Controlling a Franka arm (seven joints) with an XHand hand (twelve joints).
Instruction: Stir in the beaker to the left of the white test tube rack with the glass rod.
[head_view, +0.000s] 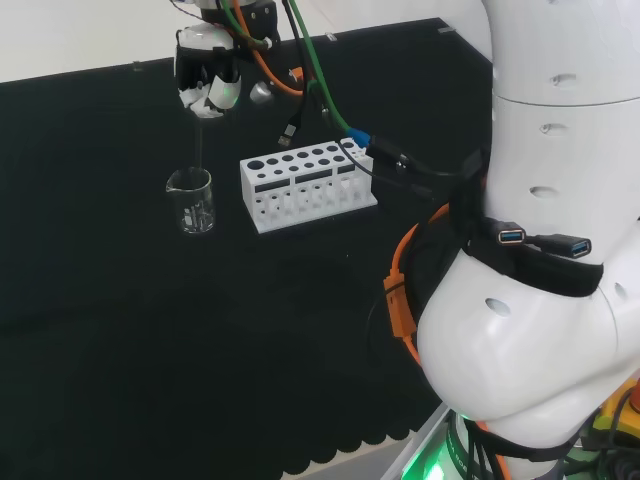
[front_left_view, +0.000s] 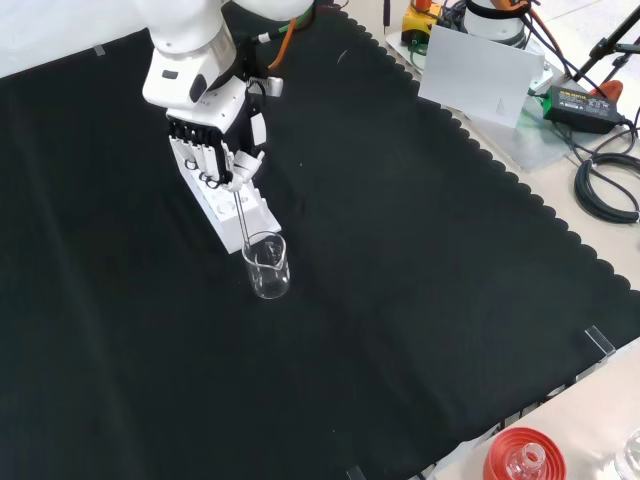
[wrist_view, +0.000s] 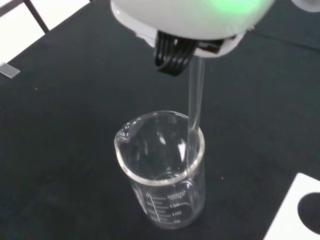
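A clear glass beaker (head_view: 190, 200) stands on the black cloth just left of the white test tube rack (head_view: 305, 186) in the head view. My hand (head_view: 207, 78) hangs above it, fingers curled round a thin glass rod (head_view: 199, 148) that points straight down. The rod's lower end reaches inside the beaker (wrist_view: 162, 167), near its wall, as the rod (wrist_view: 195, 105) shows in the wrist view. In the front view the hand (front_left_view: 215, 150) covers part of the rack (front_left_view: 225, 210), and the rod (front_left_view: 242, 225) runs down into the beaker (front_left_view: 268, 266). The beaker looks empty of liquid.
The arm's big white links (head_view: 545, 230) with orange and green cables stand at the right of the head view. A red ribbed stand (front_left_view: 520, 455) with glassware sits at the cloth's near edge in the front view. A white sheet (front_left_view: 480, 75) and cables lie off the cloth at top right.
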